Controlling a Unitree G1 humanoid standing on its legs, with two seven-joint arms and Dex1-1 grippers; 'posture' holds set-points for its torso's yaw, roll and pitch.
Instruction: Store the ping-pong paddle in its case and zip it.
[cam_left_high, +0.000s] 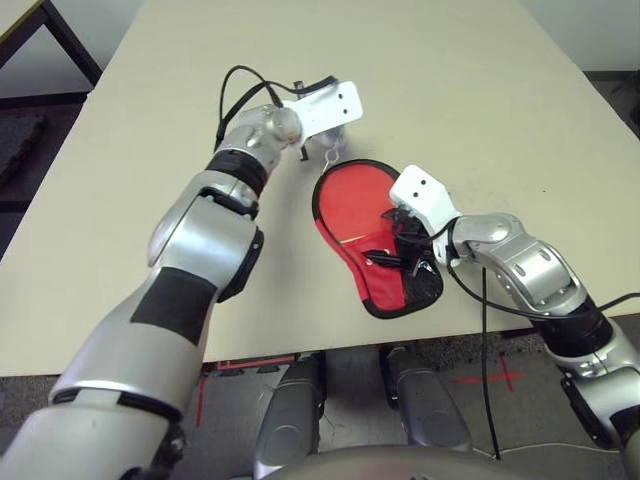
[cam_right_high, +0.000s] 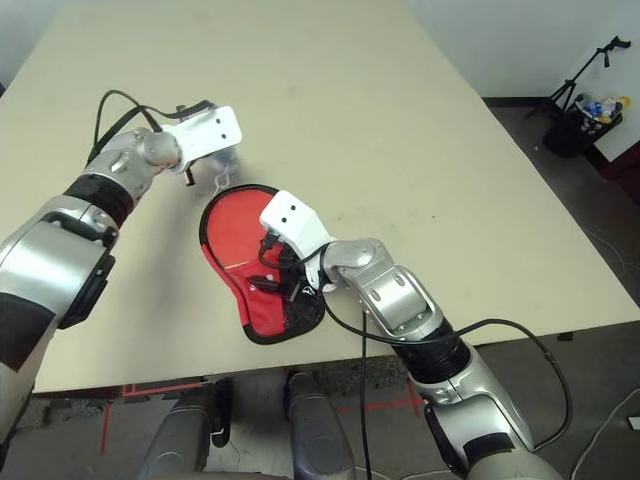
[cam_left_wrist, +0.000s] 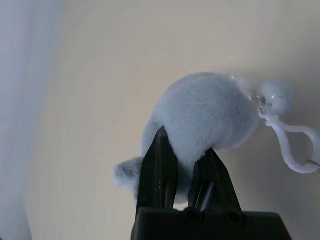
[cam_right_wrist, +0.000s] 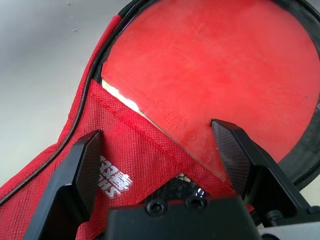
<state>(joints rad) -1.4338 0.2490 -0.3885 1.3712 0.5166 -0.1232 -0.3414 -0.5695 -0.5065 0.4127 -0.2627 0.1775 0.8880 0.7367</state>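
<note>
White logo print on the red case (cam_right_wrist: 125, 150), just beside the paddle (cam_right_wrist: 215, 65) face edge, lettering you cannot make out, faint unreadable stamp on the rubber.

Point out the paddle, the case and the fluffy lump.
paddle (cam_right_wrist: 215, 70): right wrist view, red rubber face.
case (cam_right_wrist: 135, 150): right wrist view, folded red fabric flap.
fluffy lump (cam_left_wrist: 202, 112): left wrist view, rounded grey-white body.

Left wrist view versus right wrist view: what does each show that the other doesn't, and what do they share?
Left wrist view alone: the left tool shut on a small grey-white fluffy lump with a white bead and loop. Right wrist view alone: the open right tool over the red fabric case, with the round red rubber paddle face lying in it. Shared: the pale tabletop.
</note>
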